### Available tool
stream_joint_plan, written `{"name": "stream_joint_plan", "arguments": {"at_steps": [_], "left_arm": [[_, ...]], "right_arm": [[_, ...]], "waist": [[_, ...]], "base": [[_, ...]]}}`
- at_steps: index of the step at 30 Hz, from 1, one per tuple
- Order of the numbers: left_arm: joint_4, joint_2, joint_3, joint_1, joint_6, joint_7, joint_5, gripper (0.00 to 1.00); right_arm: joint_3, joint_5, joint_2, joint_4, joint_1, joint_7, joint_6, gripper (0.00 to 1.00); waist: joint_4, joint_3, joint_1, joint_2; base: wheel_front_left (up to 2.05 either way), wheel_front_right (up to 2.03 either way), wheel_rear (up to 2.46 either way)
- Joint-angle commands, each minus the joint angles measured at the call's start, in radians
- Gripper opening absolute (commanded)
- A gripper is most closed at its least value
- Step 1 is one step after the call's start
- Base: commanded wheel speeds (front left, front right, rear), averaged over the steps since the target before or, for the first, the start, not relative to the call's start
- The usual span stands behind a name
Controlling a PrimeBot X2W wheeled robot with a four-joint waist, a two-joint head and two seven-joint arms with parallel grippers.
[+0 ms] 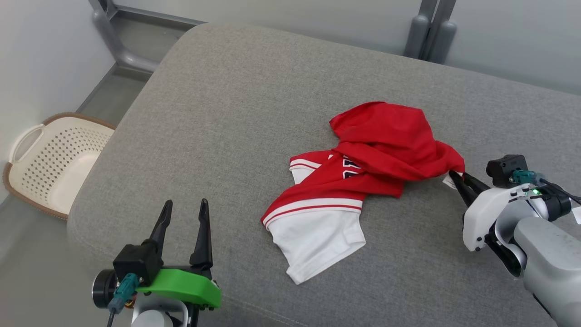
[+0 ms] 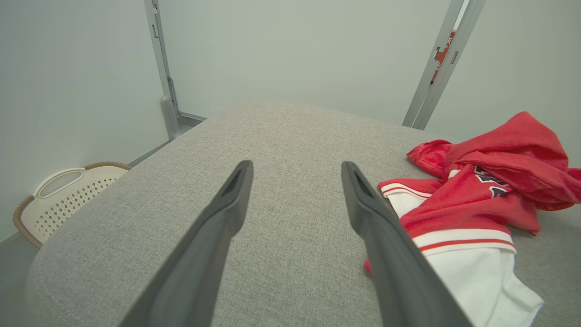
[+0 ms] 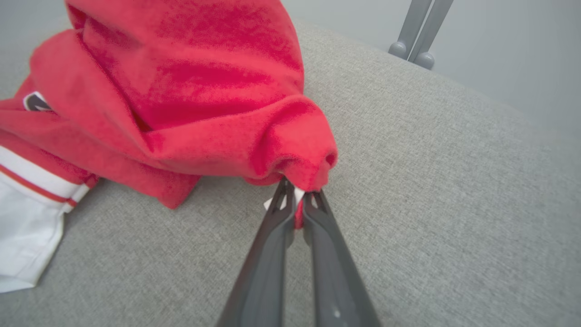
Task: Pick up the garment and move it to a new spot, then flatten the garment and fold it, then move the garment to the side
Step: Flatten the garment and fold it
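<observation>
A red and white garment (image 1: 363,172) lies crumpled on the grey cushioned surface (image 1: 236,118), right of centre. My right gripper (image 1: 455,177) is shut on the garment's right red corner, beside a small white label. In the right wrist view the red cloth (image 3: 204,91) bunches at the pinched tips of the right gripper (image 3: 297,193). My left gripper (image 1: 184,209) stands open at the lower left, apart from the garment, nothing between its fingers. From the left wrist, the garment (image 2: 481,195) lies to the right of the open left gripper (image 2: 295,170).
A cream laundry basket (image 1: 50,163) with a brown rim sits on the floor left of the cushion. Grey metal posts (image 1: 426,32) stand behind the surface against the pale wall. The cushion's left edge drops to the floor.
</observation>
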Motion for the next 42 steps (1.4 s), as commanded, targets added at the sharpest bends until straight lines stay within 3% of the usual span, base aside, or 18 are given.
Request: {"name": "stream_joint_plan", "arguments": {"at_steps": [1, 7, 12, 20, 23, 27, 30, 35, 42], "left_arm": [[0.003, 0.005, 0.008, 0.012, -0.003, 0.0, 0.005, 1.0], [0.016, 0.016, 0.015, 0.031, -0.009, 0.0, 0.005, 1.0], [0.014, 0.02, 0.023, 0.045, -0.004, 0.0, 0.004, 1.0], [0.012, 0.014, 0.022, 0.057, -0.003, 0.0, 0.001, 1.0], [0.014, 0.007, 0.017, 0.049, -0.008, 0.0, 0.002, 1.0], [0.02, -0.01, 0.008, 0.031, -0.017, 0.0, -0.003, 1.0], [0.027, -0.025, 0.005, 0.018, -0.022, 0.0, -0.004, 1.0], [0.041, -0.047, 0.0, -0.005, -0.035, 0.0, -0.006, 1.0], [0.052, -0.061, -0.005, -0.041, -0.052, 0.0, 0.001, 1.0]], "right_arm": [[0.006, 0.004, -0.008, -0.007, -0.004, -0.02, -0.001, 0.0], [0.016, -0.019, -0.077, -0.082, -0.021, -0.057, -0.001, 0.0], [-0.012, -0.055, -0.173, -0.192, -0.037, -0.001, -0.001, 0.0], [-0.102, -0.106, -0.312, -0.504, -0.039, 0.247, -0.001, 0.0], [-0.157, -0.101, -0.354, -0.643, -0.053, 0.379, -0.001, 0.0], [-0.199, -0.061, -0.396, -0.727, -0.063, 0.563, -0.001, 0.0], [-0.203, -0.027, -0.404, -0.707, -0.096, 0.645, -0.001, 0.0], [-0.149, -0.009, -0.398, -0.548, -0.161, 0.703, -0.001, 0.0], [-0.051, -0.037, -0.35, -0.28, -0.271, 0.535, -0.001, 0.0]], "waist": [[-0.03, -0.031, 0.0, 0.0], [-0.091, -0.071, 0.0, 0.0], [-0.139, -0.091, 0.0, 0.0], [-0.179, -0.098, 0.0, 0.0], [-0.174, -0.091, 0.0, 0.0], [-0.138, -0.066, 0.0, 0.0], [-0.101, -0.037, 0.0, 0.0], [-0.024, 0.018, 0.0, 0.0], [0.056, 0.089, 0.0, 0.0]], "base": [[0.0, 0.0, 0.0], [0.0, 0.0, 0.0], [0.0, 0.0, 0.0], [0.0, 0.0, 0.0], [0.0, 0.0, 0.0], [0.0, 0.0, 0.0], [0.0, 0.0, 0.0], [0.0, 0.0, 0.0], [0.0, 0.0, 0.0]]}}
